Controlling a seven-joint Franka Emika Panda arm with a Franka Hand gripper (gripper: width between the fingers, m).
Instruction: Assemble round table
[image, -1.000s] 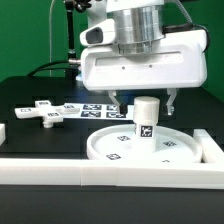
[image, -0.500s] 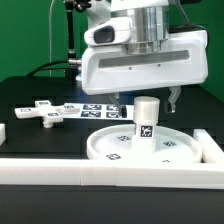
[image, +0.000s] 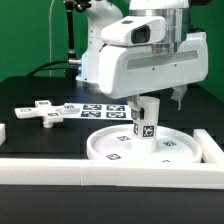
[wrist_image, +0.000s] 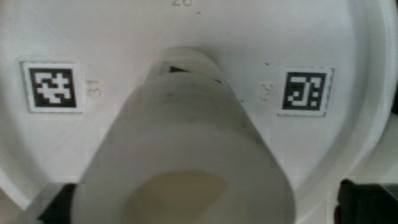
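The large round disc (image: 100, 148) lies flat near the front of the table. The short cylindrical post (image: 146, 122) stands upright at its middle. My gripper (image: 156, 100) hangs over the post's top with a finger (image: 180, 96) down on the exterior view's right. In the wrist view the post (wrist_image: 187, 140) fills the middle over the disc (wrist_image: 107, 40). The dark fingers (wrist_image: 43, 200) stand off either side of it, so my gripper (wrist_image: 199, 205) is open around the post. The cross-shaped foot (image: 40, 111) lies on the table at the exterior view's left.
The marker board (image: 98, 110) lies behind the disc. A long white rail (image: 60, 170) runs along the front edge, with short white rail pieces at the left (image: 3, 131) and right (image: 211, 147). A black pole and cables stand at the back.
My gripper has moved toward the exterior view's right and nearer the camera, turning about the post, which was already between its fingers. The post has turned slightly; the disc and foot have not moved.
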